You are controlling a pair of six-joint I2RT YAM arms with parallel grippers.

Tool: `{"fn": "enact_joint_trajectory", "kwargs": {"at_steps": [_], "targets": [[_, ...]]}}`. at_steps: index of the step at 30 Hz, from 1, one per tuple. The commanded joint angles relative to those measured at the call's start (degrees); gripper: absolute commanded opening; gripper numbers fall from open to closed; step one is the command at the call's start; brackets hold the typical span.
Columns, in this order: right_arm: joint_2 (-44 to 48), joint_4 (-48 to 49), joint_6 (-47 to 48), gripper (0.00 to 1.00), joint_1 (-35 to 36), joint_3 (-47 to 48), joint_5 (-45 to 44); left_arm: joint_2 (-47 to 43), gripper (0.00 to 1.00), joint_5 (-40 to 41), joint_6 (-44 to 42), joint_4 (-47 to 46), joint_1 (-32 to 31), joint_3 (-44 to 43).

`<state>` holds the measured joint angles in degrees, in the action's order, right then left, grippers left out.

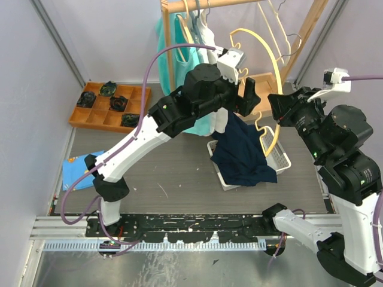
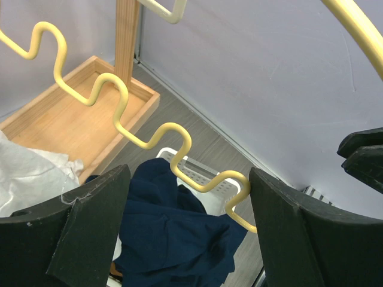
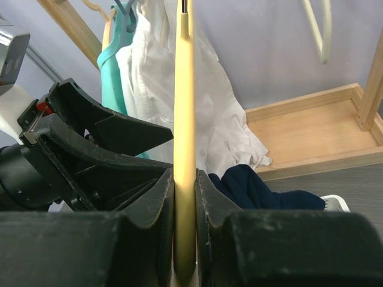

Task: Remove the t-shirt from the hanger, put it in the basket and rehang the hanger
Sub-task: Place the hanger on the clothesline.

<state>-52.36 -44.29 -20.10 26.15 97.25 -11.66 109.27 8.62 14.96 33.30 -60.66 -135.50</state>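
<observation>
Right gripper [image 3: 184, 197] pinches the yellow hanger [image 3: 184, 89]. Left gripper [image 2: 188, 206] is spread wide above the navy t-shirt [image 1: 242, 155] heaped on the basket [image 1: 281, 160].

Pale lilac-grey walls [image 1: 108, 36] close in the space on three sides, with a slanting metal post [image 1: 58, 42] in the far left corner. The desk [image 1: 173, 173] is dark grey with a wood-grain look and a few pale scuffs. At the back stands a light wooden clothes rack [image 1: 167, 30] on a shallow boxed base. A wooden compartment tray [image 1: 99, 118] sits far left. A silver rail [image 1: 60, 227] runs along the near edge. The light is soft and even.
</observation>
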Motion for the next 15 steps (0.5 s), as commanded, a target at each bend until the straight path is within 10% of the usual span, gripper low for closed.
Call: {"fn": "enact_joint_trajectory", "kwargs": {"at_steps": [1,15], "targets": [[1.7,4.4,-0.6,0.01,-0.1,1.4,-4.0,1.1,0.86,0.5,-0.7,0.4,1.0,-2.2],[-4.9,6.7,8.0,0.01,-0.1,2.8,-10.8,-10.0,0.86,2.9,-0.8,3.8,1.1,3.8]]}}
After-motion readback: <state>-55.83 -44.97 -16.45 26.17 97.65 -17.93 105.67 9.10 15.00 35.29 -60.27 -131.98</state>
